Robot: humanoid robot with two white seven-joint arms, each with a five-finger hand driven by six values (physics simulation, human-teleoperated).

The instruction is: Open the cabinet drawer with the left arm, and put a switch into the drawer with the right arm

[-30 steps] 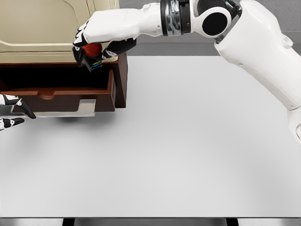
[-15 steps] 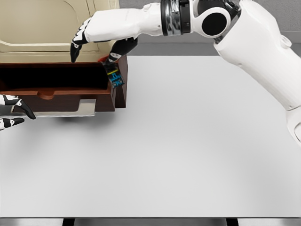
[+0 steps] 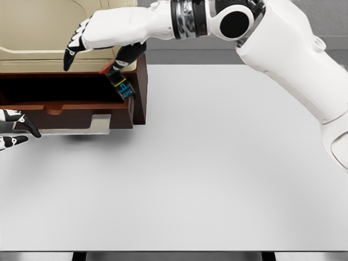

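Switch [image 3: 120,85] tilted at drawer's [image 3: 65,106] right end, under spread, empty right hand [image 3: 100,33].
Long axis slanting down-right, lower part in front of drawer wall; left hand [image 3: 13,130] cut off at frame edge, fingers relaxed.

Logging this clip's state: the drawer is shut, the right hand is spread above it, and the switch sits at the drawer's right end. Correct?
Not quite. The head view shows the drawer pulled open, not shut, its dark inside exposed. The rest stands: the right hand is spread above it, holding nothing, and the switch sits tilted at the drawer's right end.
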